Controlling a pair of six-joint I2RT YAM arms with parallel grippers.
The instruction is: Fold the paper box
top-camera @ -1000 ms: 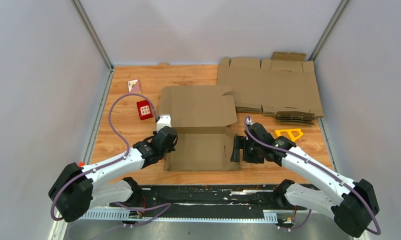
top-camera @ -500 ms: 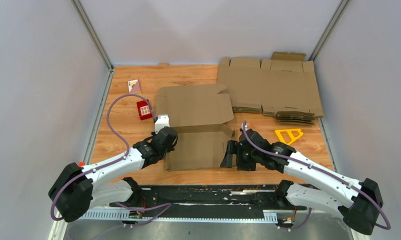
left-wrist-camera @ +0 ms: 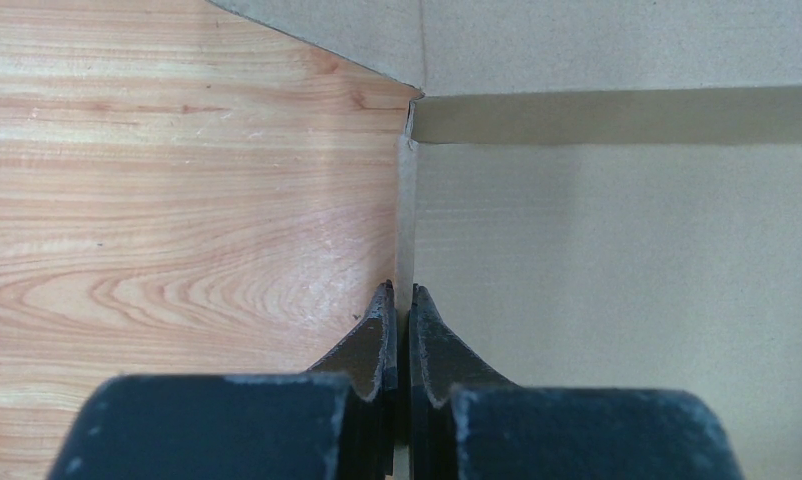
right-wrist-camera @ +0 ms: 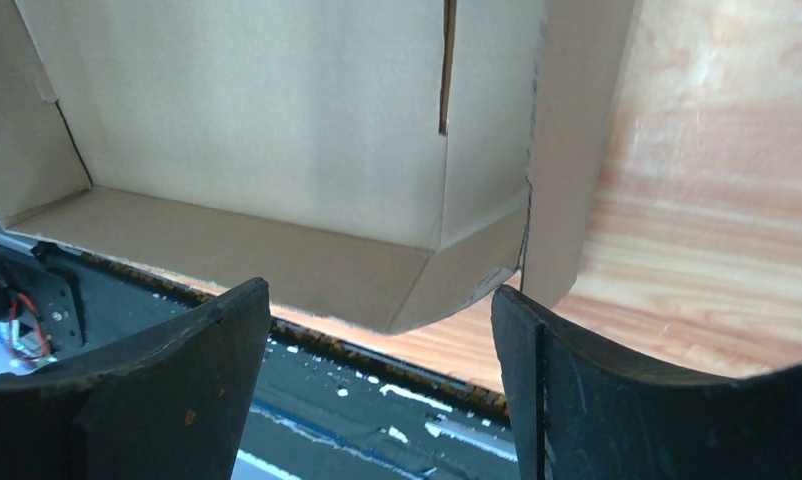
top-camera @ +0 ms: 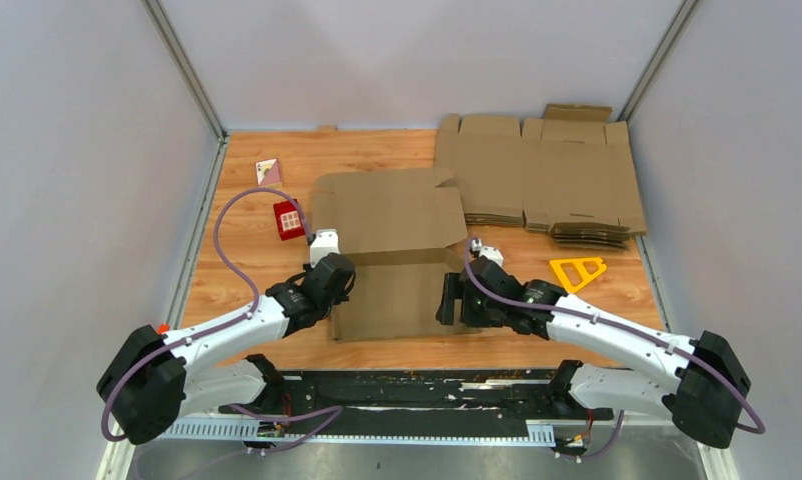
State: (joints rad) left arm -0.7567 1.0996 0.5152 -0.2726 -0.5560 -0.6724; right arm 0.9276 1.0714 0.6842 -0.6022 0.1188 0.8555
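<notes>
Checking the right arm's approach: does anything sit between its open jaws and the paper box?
Nothing visible does. The right gripper is open directly at the right end of the paper box, with nothing between them.

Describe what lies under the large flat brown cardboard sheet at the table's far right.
Beneath the large flat brown cardboard sheet, edges of more stacked brown cardboard sheets show. Their number, and the wooden table under them, are hidden.

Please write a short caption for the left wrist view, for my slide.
Left pincer shut on the thin side edge of the paper box, with the wooden table beside it.
</notes>
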